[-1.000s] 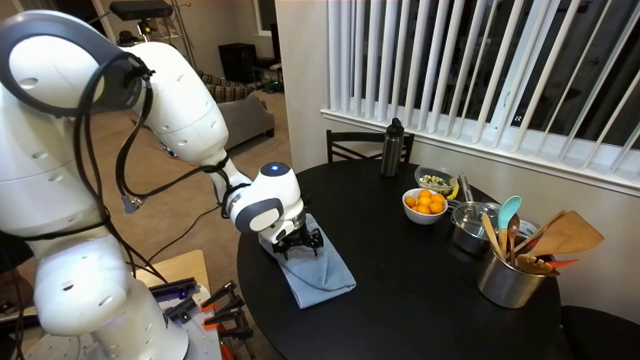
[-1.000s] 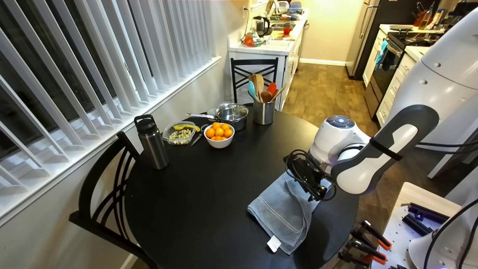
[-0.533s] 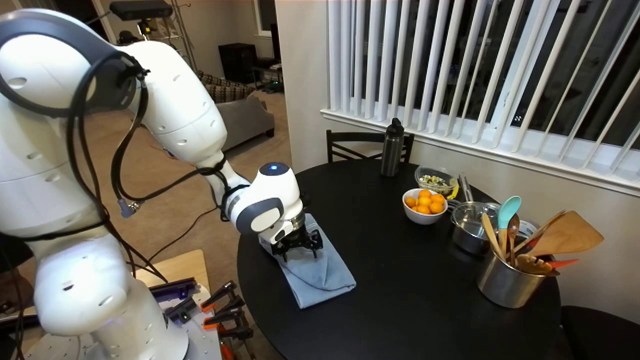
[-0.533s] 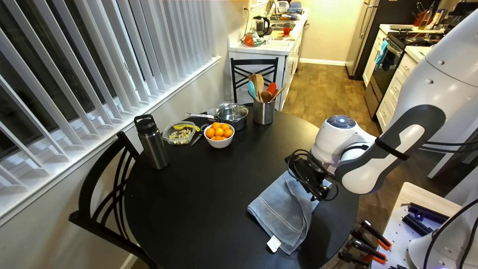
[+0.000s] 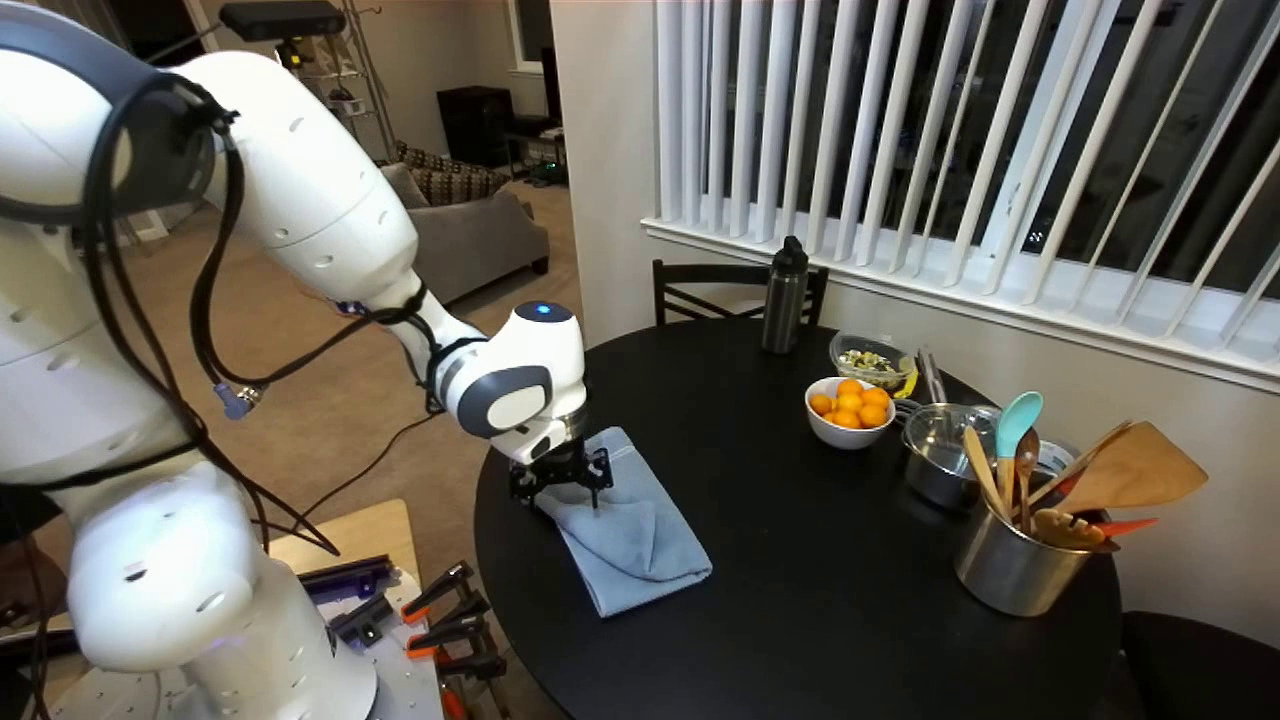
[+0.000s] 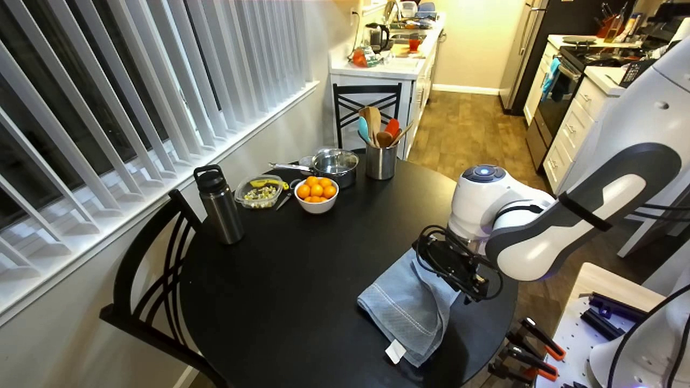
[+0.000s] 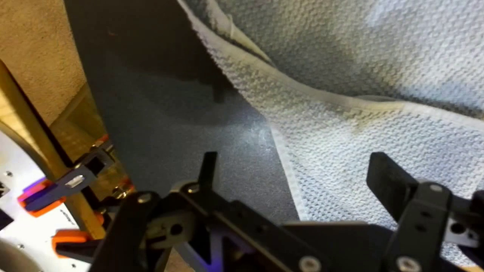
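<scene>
Blue-grey, coarse-woven folded towel (image 6: pixel 409 307)

The gripper (image 7: pixel 293 160) is black, the arm (image 5: pixel 320 195) white with dark grey panels (image 5: pixel 472 405). Round the black table (image 6: pixel 291 307) in an exterior view: at four o'clock a pale blue towel (image 6: pixel 404 308), dimpled all over in the wrist view; at five its white tag (image 6: pixel 395 351); at ten a silver bottle (image 6: pixel 223 216) with black cap (image 6: pixel 209 180); at eleven a white bowl (image 6: pixel 317 207) of orange fruit (image 6: pixel 317 190); just past twelve a silver canister (image 6: pixel 380 164) of turquoise, red and brown utensils (image 6: pixel 373 125).

Warm indoor light, shadowed tabletop (image 7: pixel 166 124) — faint glare
</scene>
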You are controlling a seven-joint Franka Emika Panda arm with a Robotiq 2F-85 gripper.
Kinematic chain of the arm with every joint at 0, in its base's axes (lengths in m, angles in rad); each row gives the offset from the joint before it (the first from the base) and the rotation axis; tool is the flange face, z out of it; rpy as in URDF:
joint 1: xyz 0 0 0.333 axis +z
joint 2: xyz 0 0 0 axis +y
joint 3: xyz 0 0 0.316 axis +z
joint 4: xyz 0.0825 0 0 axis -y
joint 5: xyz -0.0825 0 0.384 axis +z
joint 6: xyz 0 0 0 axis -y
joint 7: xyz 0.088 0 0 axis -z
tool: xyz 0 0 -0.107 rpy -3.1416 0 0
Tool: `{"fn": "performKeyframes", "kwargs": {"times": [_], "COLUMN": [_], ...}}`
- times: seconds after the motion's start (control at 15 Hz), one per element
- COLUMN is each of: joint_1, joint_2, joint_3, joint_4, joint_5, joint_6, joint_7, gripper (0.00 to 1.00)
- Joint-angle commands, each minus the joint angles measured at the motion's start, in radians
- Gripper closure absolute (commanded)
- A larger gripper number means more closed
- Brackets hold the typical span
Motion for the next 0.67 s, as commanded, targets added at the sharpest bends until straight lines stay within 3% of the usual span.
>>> {"fn": "performKeyframes", "kwargs": {"times": [0.0, 0.33, 0.4, 0.6], "joint_1": [-0.040, -0.041, -0.054, -0.053], "joint_2": [-0.072, -0.083, -0.055, -0.059], "joint_3": [0.036, 0.055, 0.062, 0.069], "joint_4": [-0.023, -0.022, 0.000, 0.000], "joint_5": [-0.020, 0.053, 0.013, 0.030], "joint_6": [-0.081, -0.016, -0.052, -0.042], "joint_7": [-0.019, -0.104, -0.041, -0.064], "gripper": [0.00, 0.00, 0.00, 0.00]}}
